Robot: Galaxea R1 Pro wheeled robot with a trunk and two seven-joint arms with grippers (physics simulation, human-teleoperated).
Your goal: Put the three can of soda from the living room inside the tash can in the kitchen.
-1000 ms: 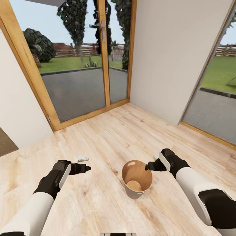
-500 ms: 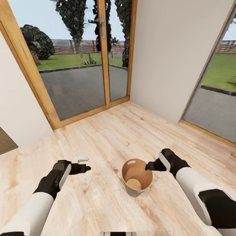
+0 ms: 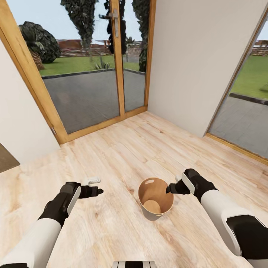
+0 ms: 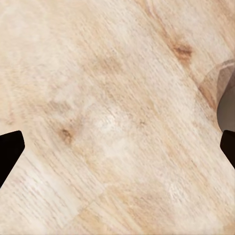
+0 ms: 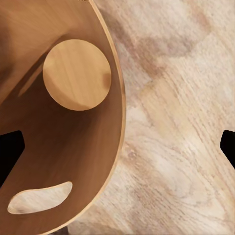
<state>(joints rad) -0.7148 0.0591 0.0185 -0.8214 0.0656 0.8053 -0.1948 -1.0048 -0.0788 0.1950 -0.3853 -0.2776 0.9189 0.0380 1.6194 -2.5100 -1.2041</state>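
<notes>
Unmoved, upright trash can (image 3: 155, 203) faces mouth-up beside wide-spread right pincer (image 3: 171, 188).

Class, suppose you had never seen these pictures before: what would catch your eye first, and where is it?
First, the small round bin with a brown inside, standing empty on the pale wood floor between the arms, its rim at the right hand. Then the tall wood-framed glass doors ahead, showing a paved terrace and lawn.

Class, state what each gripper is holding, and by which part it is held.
Nothing is held. The left gripper is open over bare floor; the right gripper is open above the tash can's rim.
</notes>
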